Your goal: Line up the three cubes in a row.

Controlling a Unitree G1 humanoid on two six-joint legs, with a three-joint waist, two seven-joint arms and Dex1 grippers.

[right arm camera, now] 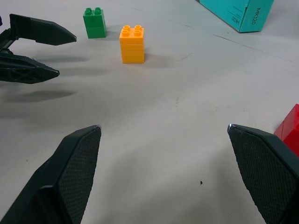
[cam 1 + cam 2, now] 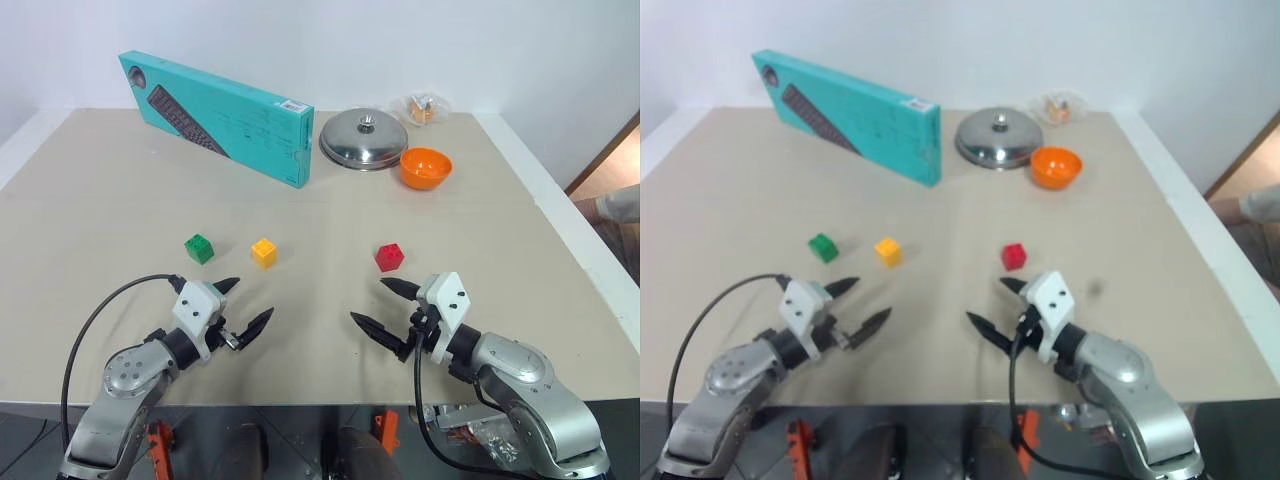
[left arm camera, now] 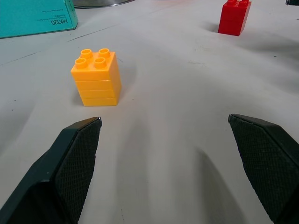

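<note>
Both grippers, left (image 2: 243, 304) & right (image 2: 377, 306), spread wide, empty. Red cube (image 2: 389, 257) just ahead of right; light, rigid, prob. slick plastic: pinch flat sides.

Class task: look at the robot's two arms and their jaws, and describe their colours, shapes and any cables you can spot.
Both arms have rounded silver-grey metal housings. Each wrist carries a white angular block with small dark dots. The left gripper and right gripper each end in two black, tapering, pointed fingers, cross-hatched on the inner faces. A black cable loops from each arm.
</note>
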